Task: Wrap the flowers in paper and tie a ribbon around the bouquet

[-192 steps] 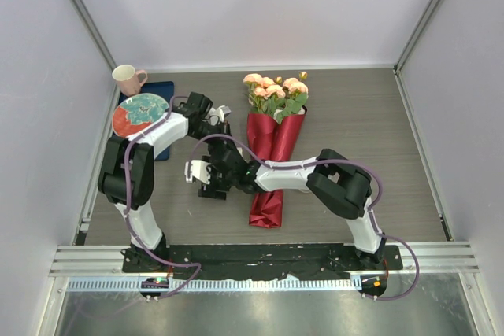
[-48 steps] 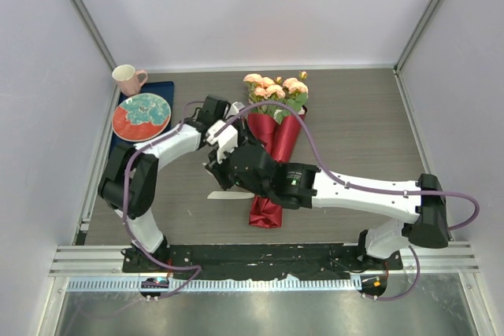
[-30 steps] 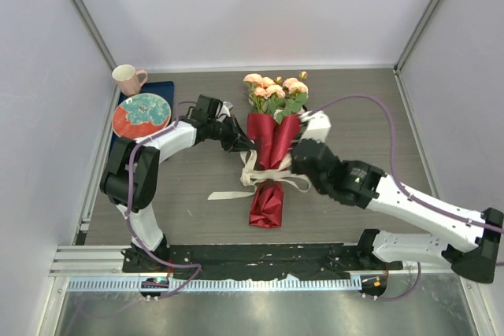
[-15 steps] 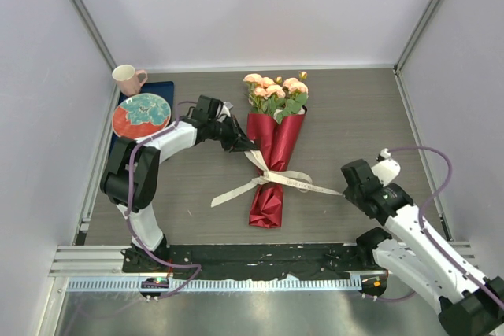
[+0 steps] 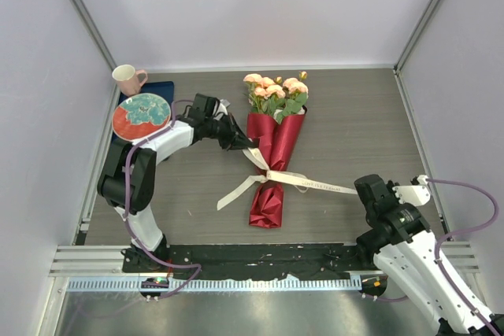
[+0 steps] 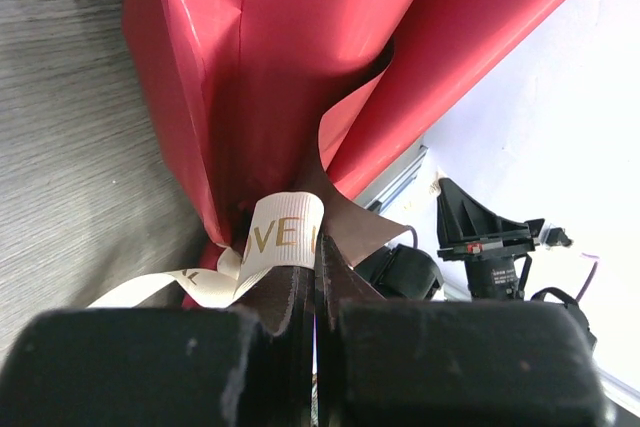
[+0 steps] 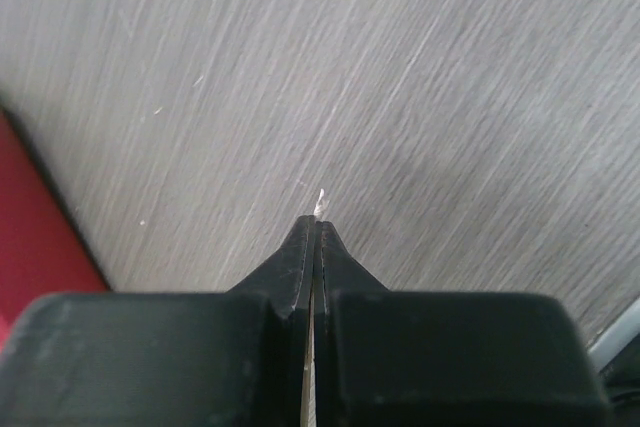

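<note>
The bouquet lies in the middle of the table: pale pink-peach flowers at the far end, stems inside a cone of red paper. The cream ribbon crosses the cone's narrow part. One strand runs up-left into my left gripper, which is shut on it. In the left wrist view the gold-lettered ribbon enters the shut left gripper in front of the red paper. Another strand stretches right to my right gripper. The right gripper is shut, with a white ribbon tip poking out. A loose tail lies left.
At the back left a patterned red-and-teal plate rests on a dark blue tray, with a pink mug behind it. Walls enclose the table on three sides. A metal rail runs along the near edge.
My right arm has swung right and back toward the near edge, drawing its ribbon strand out straight to the right. The left gripper has kept its place and hold.
</note>
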`<state>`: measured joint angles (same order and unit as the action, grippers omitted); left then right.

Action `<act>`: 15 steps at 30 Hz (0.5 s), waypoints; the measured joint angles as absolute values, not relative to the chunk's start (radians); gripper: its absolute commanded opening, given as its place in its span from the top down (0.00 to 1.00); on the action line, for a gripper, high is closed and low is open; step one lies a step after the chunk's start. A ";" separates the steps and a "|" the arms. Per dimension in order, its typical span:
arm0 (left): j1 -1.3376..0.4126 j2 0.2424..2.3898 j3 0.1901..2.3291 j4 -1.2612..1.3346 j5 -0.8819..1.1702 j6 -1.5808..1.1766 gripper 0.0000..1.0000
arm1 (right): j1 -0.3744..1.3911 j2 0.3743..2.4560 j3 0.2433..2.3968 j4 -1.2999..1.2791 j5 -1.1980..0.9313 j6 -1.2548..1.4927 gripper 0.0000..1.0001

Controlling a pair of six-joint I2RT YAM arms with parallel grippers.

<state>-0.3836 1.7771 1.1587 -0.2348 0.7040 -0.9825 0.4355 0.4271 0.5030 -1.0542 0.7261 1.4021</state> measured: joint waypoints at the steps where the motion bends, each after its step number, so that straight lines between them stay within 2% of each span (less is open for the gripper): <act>1: -0.384 1.777 1.159 -0.236 0.706 -0.982 1.00 | 0.435 0.443 0.501 -1.059 0.736 1.414 0.99; 4: -0.384 1.775 1.159 -0.242 0.709 -0.979 1.00 | 0.435 0.478 0.499 -1.070 0.760 1.449 0.99; 10: -0.373 1.748 1.159 -0.266 0.717 -0.961 1.00 | 0.435 0.394 0.492 -1.110 0.833 1.522 1.00; 15: -0.351 1.714 1.159 -0.274 0.730 -0.957 1.00 | 0.435 0.408 0.522 -1.148 0.889 1.552 1.00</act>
